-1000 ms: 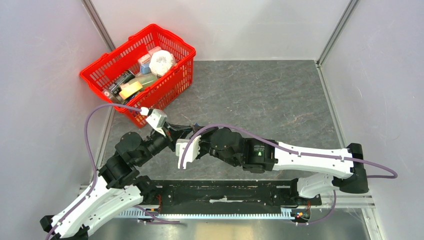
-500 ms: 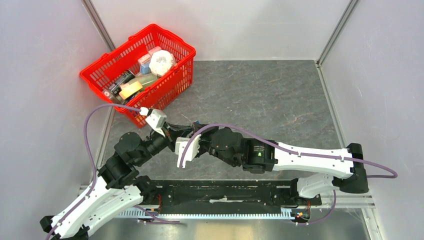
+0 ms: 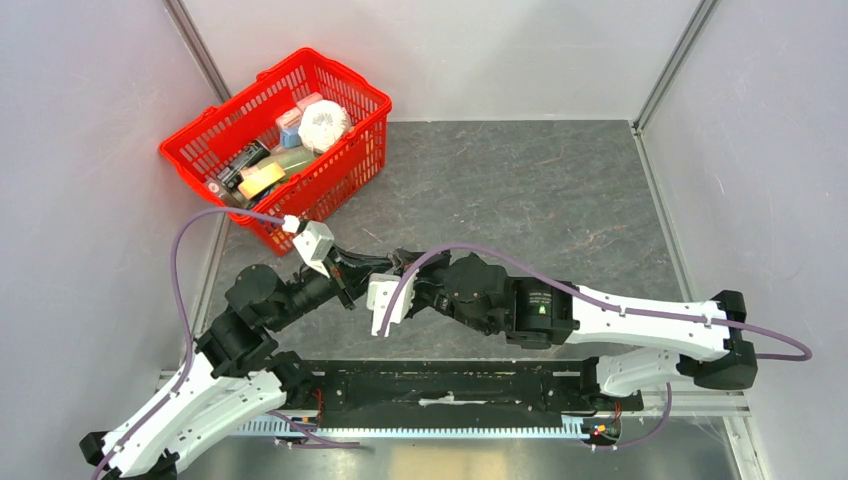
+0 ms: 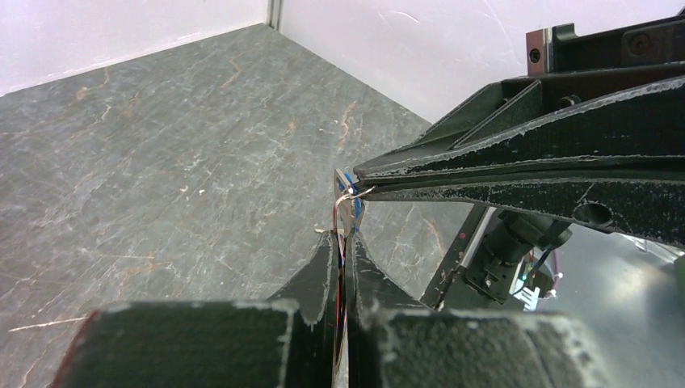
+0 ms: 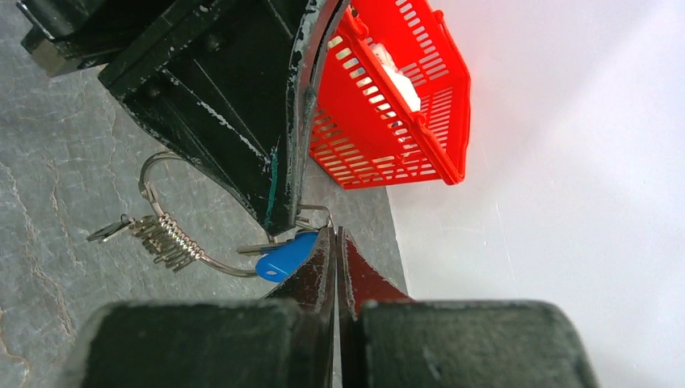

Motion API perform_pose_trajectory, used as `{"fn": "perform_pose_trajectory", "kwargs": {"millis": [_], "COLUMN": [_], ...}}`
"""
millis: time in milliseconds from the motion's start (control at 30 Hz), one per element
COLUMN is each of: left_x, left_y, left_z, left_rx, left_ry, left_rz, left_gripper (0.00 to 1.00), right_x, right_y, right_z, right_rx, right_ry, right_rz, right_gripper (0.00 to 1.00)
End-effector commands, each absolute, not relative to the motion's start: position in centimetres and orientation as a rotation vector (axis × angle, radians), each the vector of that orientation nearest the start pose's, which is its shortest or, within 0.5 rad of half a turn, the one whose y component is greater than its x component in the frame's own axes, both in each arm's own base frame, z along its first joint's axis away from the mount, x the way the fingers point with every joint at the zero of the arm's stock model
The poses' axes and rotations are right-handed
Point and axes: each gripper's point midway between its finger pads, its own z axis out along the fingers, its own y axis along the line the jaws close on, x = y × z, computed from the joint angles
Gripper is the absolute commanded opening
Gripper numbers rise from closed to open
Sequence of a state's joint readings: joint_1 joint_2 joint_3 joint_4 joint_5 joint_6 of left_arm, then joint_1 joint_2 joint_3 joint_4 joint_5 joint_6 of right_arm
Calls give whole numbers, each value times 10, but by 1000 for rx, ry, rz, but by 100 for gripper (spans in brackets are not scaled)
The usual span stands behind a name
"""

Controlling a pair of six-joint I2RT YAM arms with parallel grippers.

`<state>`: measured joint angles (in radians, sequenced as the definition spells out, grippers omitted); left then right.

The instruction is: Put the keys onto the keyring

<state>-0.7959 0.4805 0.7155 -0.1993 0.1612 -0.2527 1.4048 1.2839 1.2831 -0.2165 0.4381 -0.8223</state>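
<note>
Grey stone-patterned table (image 3: pixel 560 190) and a red basket (image 3: pixel 335 180) at the far left are all your top view gives you, because the two claws meet tip to tip left of centre and hide the keys. Your right wrist view fills that in: the ring (image 5: pixel 143 174) carries a row of silver keys (image 5: pixel 165 236), a blue key (image 5: pixel 284 257) lies beside the tips, and the right claw (image 5: pixel 335 242) is clenched. Only your left wrist view shows the left claw (image 4: pixel 341 250) clamped on that blue key, seen edge-on, with the right claw's tips pinching the ring's wire.
</note>
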Motion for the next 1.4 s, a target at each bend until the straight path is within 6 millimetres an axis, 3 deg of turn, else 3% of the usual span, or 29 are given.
{"fn": "perform_pose_trajectory", "kwargs": {"millis": [0,267,533,767,867,900,1167,1367], "left_x": [138,131,127,128,132,134,154,165], "left_y": [-220,-228,-234,-235,-233,-230,-208,-187], "left_z": [341,338,336,336,335,335,338,338], "left_rx": [631,688,724,720,696,675,511,384], "left_ry": [1435,1432,1431,1432,1438,1438,1436,1438], "left_rz": [-1029,-1074,-1109,-1110,-1092,-1076,-964,-883], "left_gripper": [2,5,26,38,67,70,73,72], "right_x": [169,170,172,174,175,176,183,194], "right_y": [361,352,345,342,341,341,338,336], "right_z": [375,385,397,404,404,404,393,367], "right_rx": [-1330,-1308,-1281,-1276,-1279,-1277,-1264,-1220], "right_ry": [1053,1042,1034,1025,1026,1029,1081,1200], "right_rz": [48,30,11,-10,-25,-32,-71,-42], "right_gripper": [0,0,0,0,0,0,0,0]}}
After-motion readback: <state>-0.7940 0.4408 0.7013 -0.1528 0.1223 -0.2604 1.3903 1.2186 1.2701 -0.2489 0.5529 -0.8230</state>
